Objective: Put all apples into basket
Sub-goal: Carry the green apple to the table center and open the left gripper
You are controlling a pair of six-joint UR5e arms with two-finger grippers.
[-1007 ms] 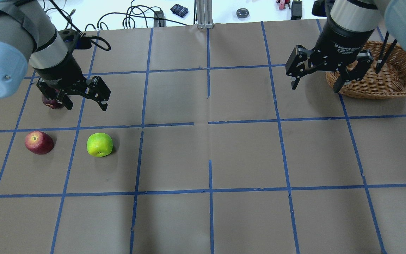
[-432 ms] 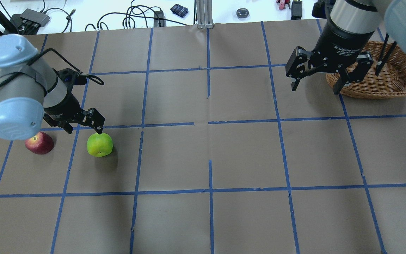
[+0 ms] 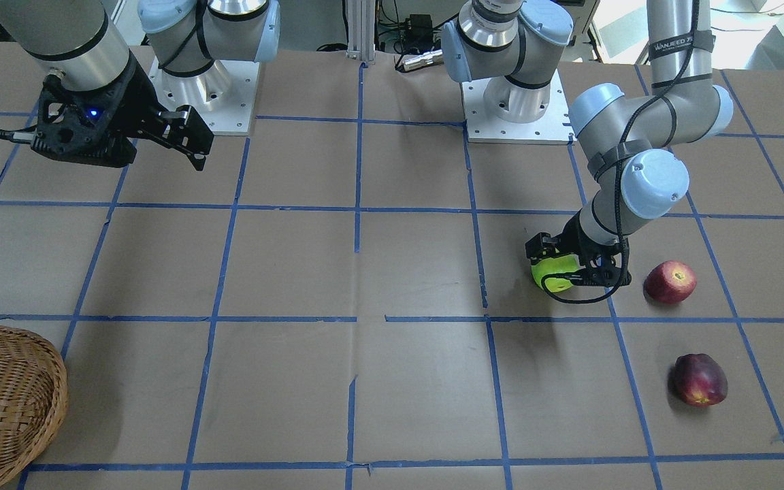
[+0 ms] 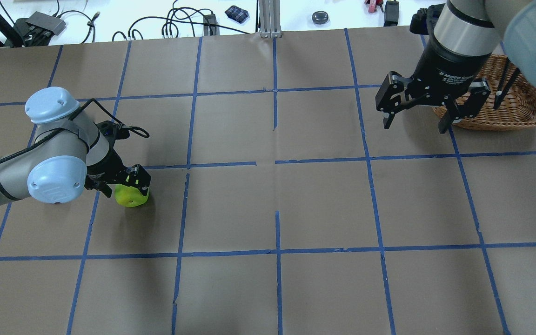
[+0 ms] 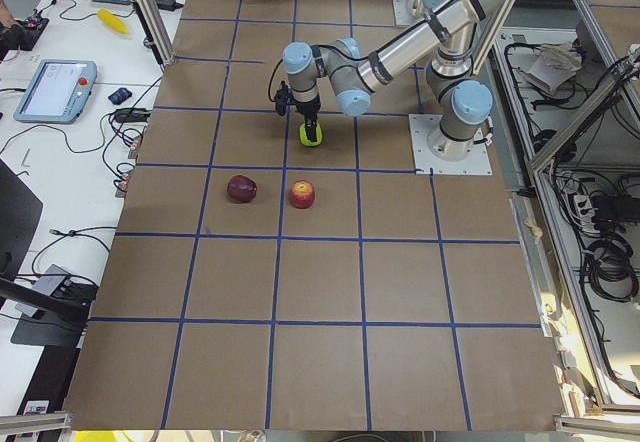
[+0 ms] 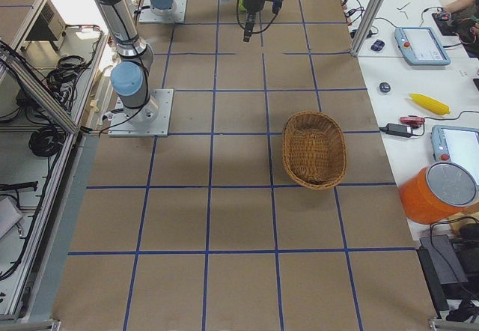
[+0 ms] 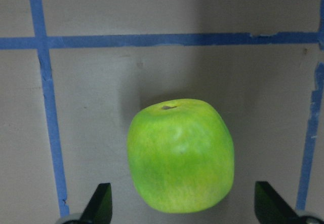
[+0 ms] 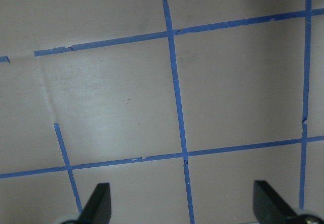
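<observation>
Straddling the green apple, left claw sits low over the counter, fingers spread wide, one each side, not clamped on the fruit. Red apple lies near it on the counter; maroon apple a little apart from that. Right claw hangs released, holding nothing, high over the counter, well apart from all three apples.
</observation>
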